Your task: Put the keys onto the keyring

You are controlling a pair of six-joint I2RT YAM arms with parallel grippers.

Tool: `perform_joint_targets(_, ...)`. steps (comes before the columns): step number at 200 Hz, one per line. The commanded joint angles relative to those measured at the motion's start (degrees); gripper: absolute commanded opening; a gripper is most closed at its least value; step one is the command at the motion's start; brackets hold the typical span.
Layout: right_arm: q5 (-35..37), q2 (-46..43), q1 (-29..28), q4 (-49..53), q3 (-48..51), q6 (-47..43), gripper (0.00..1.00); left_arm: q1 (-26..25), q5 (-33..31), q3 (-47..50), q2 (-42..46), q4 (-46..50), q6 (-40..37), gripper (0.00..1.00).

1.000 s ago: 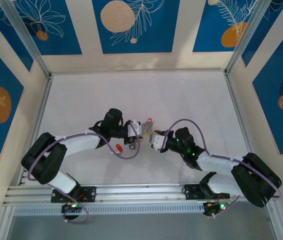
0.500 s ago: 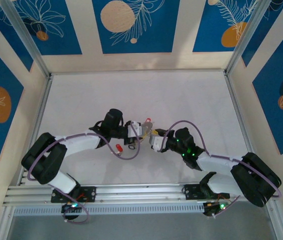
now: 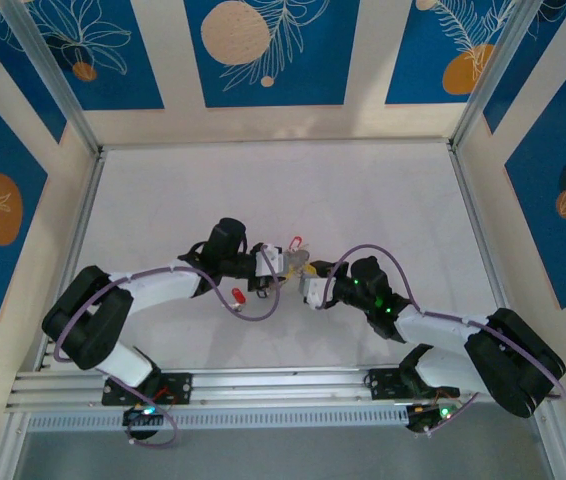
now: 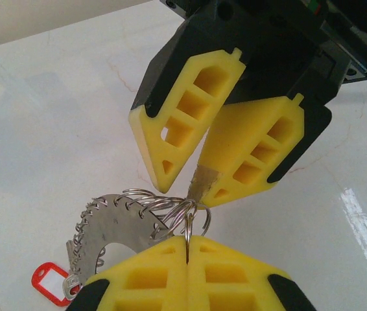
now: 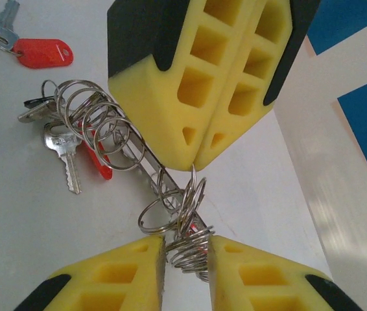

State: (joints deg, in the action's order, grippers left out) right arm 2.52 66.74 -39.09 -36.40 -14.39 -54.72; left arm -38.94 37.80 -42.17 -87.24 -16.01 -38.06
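Observation:
The keyring (image 4: 109, 227), a flat silvery band edged with wire loops, hangs between both grippers near the table's middle (image 3: 298, 262). My left gripper (image 4: 187, 238) is shut on one thin wire loop at the ring's edge. My right gripper (image 5: 187, 243) faces it tip to tip, jaws slightly apart, with a bunch of the ring's loops in the gap. Two silver keys (image 5: 69, 162) with a red head hang from the keyring (image 5: 146, 170). A loose key with a red head (image 5: 41, 53) lies on the table (image 3: 237, 296).
The white marbled tabletop (image 3: 363, 200) spreads wide beyond the grippers. Aluminium rails and patterned blue walls (image 3: 263, 50) close it in on three sides. Purple cables loop off both wrists close to the ring.
My right gripper's jaws have parted a little and it has shifted slightly towards the near edge. The left arm and the keyring have stayed put.

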Motion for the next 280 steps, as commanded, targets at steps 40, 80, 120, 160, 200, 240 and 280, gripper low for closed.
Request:
perform_joint_targets(40,-3.14,-4.55,0.18,3.65,0.77,-1.74,0.32,-0.52,2.04,-1.53,3.07,1.67,-2.98,0.00)
perform_joint_targets(80,2.88,-1.10,-0.72,-2.88,1.05,-1.27,0.34,-0.52,4.54,-1.99,2.70,1.19,-1.69,0.00)
perform_joint_targets(120,4.55,1.72,-0.95,-9.51,0.86,-0.53,0.23,-0.61,4.38,-2.08,2.44,1.20,-1.60,0.00)
perform_joint_targets(160,-1.60,-0.56,-0.77,-9.20,1.21,1.19,0.26,-0.70,3.57,-1.51,2.02,-1.16,-0.02,0.00)
perform_joint_targets(200,-6.87,-3.85,0.73,-4.45,2.12,1.26,0.33,-0.70,3.15,-1.59,1.99,-1.75,0.27,0.00)
perform_joint_targets(240,-2.87,-6.20,1.57,-2.74,3.32,2.53,0.33,-0.69,3.75,-1.07,2.82,-0.97,-1.37,0.00)
perform_joint_targets(280,0.24,-10.98,2.07,0.28,4.39,5.93,0.32,-0.65,4.30,-0.98,3.70,0.01,-2.79,0.00)
